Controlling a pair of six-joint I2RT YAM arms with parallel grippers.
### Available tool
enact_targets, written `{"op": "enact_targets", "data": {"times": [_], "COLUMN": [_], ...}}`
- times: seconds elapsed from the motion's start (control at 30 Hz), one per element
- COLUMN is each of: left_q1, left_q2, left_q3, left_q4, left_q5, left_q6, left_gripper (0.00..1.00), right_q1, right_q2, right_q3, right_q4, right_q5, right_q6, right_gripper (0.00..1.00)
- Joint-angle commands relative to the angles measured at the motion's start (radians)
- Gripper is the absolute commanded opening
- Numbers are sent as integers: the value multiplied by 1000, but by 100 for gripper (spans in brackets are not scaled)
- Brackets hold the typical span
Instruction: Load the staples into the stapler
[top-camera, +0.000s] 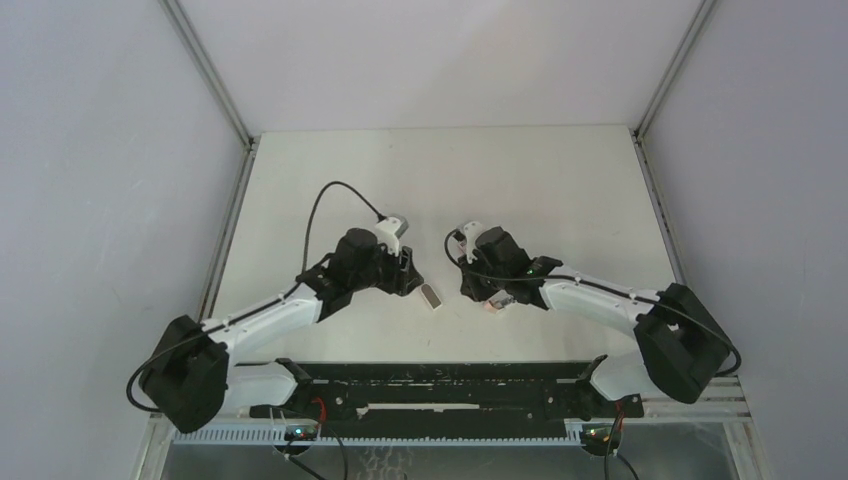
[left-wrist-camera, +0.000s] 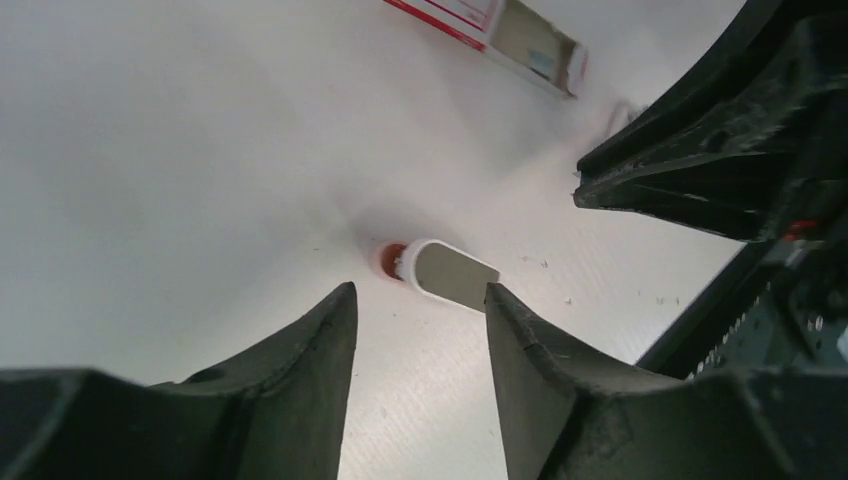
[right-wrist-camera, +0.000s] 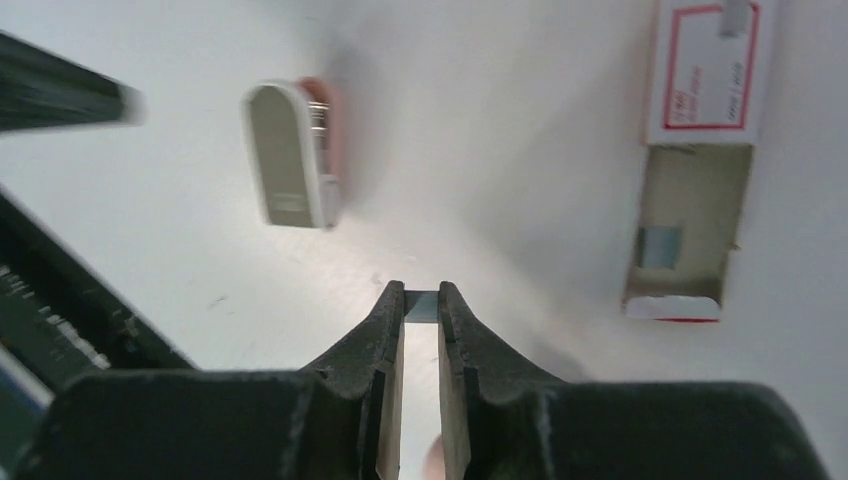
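The stapler (top-camera: 432, 296), a stubby white and pink one with a grey face, lies on the table between the two arms. In the left wrist view the stapler (left-wrist-camera: 440, 272) rests just beyond the tips of my left gripper (left-wrist-camera: 418, 290), which is open and holds nothing. My right gripper (right-wrist-camera: 421, 292) is shut on a short grey strip of staples (right-wrist-camera: 421, 306), held above the table to the right of the stapler (right-wrist-camera: 290, 155). From above, the left gripper (top-camera: 408, 278) and right gripper (top-camera: 478, 292) flank the stapler.
The staple box (right-wrist-camera: 700, 100), with a red-framed label, lies open to the right, its tray slid out with a grey piece inside. That box (left-wrist-camera: 500, 25) also shows at the top of the left wrist view. Tiny loose bits speckle the table.
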Motion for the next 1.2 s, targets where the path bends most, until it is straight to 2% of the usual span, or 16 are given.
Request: {"op": "enact_targets", "data": {"times": [0.0,0.13,0.37,0.63,0.83,1.0,1.17], "left_q1": [59,102,121,125,126,130,144], "left_q2": [-138,-241,-321,-355,-401,-443,-468], "left_q3": [-110,-167,-210,-226,-231,-250,-292], "left_q4": [179,179,133,123,106,89,92], "left_q5": [-123,-161,-190,-200,-218,-257,-282], "left_q6": [-200,-225,-235,-245,-255,-311,-379], "left_gripper": [56,62,64,67,68,69,69], "right_q1": [-26,-25,-1,2,1,18,76], "right_q2": [86,170,259,291,250,192,220], "right_q3": [34,79,141,167,197,251,313], "right_q4": [-11,-25,-65,-102,-131,-152,-141], "right_q5": [65,91,136,140,149,118,114], "right_q6": [28,20,9,5,4,5,10], "right_gripper": [13,13,14,29,42,45,45]}}
